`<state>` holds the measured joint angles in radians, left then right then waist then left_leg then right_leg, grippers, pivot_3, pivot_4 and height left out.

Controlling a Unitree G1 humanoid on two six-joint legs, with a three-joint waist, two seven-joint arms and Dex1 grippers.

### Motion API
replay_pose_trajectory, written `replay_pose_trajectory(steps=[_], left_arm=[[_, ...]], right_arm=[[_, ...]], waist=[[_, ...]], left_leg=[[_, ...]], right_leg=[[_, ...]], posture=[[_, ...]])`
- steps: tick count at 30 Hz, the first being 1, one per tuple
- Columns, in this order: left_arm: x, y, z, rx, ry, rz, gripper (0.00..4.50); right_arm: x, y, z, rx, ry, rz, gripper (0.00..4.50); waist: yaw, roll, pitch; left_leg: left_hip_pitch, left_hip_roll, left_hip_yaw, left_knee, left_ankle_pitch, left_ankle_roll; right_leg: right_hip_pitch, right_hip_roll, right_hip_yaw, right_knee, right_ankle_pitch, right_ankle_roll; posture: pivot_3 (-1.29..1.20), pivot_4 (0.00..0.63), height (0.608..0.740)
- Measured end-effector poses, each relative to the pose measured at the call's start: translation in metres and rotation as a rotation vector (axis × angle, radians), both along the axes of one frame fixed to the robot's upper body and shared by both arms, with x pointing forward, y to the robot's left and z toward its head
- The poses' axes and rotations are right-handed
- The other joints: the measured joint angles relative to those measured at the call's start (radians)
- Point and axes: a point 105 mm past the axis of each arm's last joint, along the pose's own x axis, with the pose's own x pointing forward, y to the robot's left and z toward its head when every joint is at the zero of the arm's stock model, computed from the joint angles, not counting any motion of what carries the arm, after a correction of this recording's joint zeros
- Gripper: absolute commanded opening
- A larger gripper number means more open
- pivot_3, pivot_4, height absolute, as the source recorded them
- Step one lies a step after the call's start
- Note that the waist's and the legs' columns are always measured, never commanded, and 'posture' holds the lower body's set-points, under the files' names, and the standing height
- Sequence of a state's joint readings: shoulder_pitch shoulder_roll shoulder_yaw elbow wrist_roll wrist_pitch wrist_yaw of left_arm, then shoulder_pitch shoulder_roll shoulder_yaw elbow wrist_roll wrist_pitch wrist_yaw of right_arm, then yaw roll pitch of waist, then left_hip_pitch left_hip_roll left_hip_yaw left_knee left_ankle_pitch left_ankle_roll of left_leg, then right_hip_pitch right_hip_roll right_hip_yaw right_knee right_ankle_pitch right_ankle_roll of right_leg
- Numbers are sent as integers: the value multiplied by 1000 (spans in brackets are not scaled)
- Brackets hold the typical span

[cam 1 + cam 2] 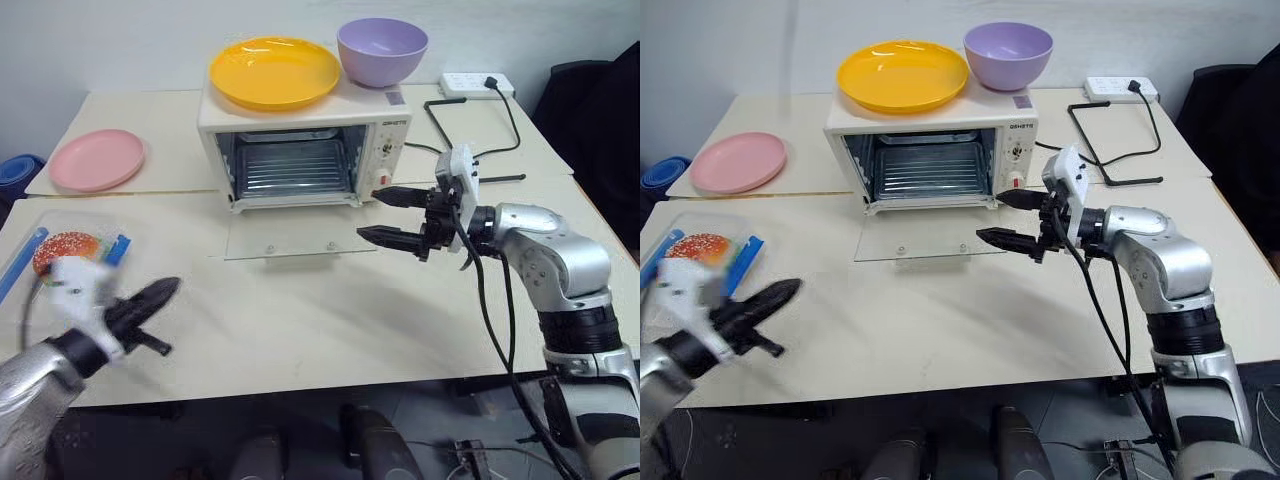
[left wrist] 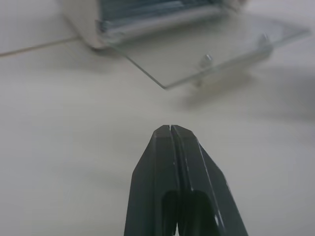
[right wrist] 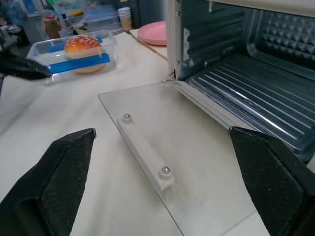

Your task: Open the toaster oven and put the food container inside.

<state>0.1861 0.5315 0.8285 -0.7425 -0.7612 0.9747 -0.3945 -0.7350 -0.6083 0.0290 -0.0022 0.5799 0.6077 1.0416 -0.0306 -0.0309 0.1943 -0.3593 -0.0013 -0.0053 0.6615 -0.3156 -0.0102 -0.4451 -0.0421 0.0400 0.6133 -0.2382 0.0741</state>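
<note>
- With the glass door (image 1: 290, 238) of the toaster oven (image 1: 305, 150) already lying flat on the table (image 1: 330, 320), its white bar handle (image 3: 145, 155) facing down, the open cavity faces the robot and the wire rack (image 1: 293, 170) sits bare.
- The food container (image 1: 702, 255), a clear box with blue clips and a toy hamburger inside, rests at the table's left edge, well apart from the oven; its long axis seems to run roughly front to back, though the left arm partly hides it.
- The left gripper (image 2: 170, 129) hangs just beside the container with its fingers pressed together, holding nothing, so it would likely shove the box rather than straddle it.
- The right gripper (image 1: 385, 215) hovers spread wide and empty just beside the door's right edge; a low move could knock the lowered door.
- Carried in crosswise, the container may catch the door frame.
</note>
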Motion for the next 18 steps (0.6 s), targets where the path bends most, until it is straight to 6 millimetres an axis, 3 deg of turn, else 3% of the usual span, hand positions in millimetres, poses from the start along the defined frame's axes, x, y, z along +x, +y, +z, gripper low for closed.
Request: replay_pose_trajectory(steps=[6, 10, 18], left_arm=[[-32, 38, -9, -261, -1, 290, 2309], [-45, 77, -15, -426, -11, 546, 3487], [-44, 107, -10, -700, 13, 801, 3487]], right_arm=[[-21, 6, 26, 7, -70, 140, 4500], [-33, 11, 40, 15, -103, 201, 4500], [-36, 14, 42, 13, -102, 205, 4500]], waist=[[2, 0, 0], [3, 0, 0], [5, -1, 0]], left_leg=[[0, 0, -2, 1, 0, -1], [1, 0, -5, 1, 0, -1], [2, 0, -6, 1, 0, -2]], right_leg=[[1, -1, -1, -1, 0, 0], [3, -1, -4, -1, -1, -1], [5, -2, -5, -1, -1, -2]], posture=[[0, 150, 740], [0, 150, 740], [0, 150, 740]])
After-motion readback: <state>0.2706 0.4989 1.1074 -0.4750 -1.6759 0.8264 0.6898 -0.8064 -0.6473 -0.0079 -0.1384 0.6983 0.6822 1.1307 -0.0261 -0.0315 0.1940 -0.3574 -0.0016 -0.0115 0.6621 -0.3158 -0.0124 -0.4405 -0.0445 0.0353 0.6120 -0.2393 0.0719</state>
